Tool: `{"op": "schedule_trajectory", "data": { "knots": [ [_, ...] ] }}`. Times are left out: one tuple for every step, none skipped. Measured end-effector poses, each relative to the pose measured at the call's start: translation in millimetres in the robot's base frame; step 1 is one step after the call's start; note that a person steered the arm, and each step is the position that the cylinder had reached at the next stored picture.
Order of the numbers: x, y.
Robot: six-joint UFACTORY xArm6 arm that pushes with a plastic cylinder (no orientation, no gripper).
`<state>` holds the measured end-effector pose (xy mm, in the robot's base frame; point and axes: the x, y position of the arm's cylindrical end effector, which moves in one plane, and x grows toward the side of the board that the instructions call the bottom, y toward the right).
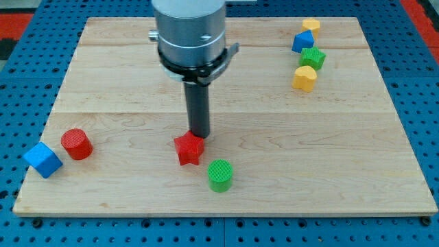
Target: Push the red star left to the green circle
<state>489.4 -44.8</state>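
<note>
Resting at the red star's [188,148] upper right edge, my tip [199,136] is touching or all but touching that block; it is a plain rod end with no jaws, so it is neither opening nor closing on anything, only standing against the block.

The star is lying near the middle of the wooden board [123,62], a little toward the view's bottom. The green circle [220,175] is sitting just beside it, down and to the view's right, the two nearly touching though I cannot tell whether they meet.

That is the relation the coming push is turning on, in my judgement: my tip is standing on the upper side of the star, and the circle is lying on the far, lower side, slightly to the right. A push downward in the view would likely be closing that small gap, though an off-centre contact may be spinning the star aside.

Around them the board is looking smooth and flat. A red cylinder [76,144] and a blue cube [42,160] are sitting well apart at the view's lower left. At the upper right a cluster is standing far off: a yellow block [311,27], a blue block [302,42], a green block [313,57] and another yellow block [305,78].
</note>
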Motion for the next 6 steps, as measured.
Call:
{"op": "schedule_trajectory", "data": {
  "knots": [
    [17.6,-12.1],
    [30.0,-15.6],
    [4.4,-21.0],
    [2.0,-71.5],
    [39.3,-54.2],
    [51.5,-29.6]
  ]
}}
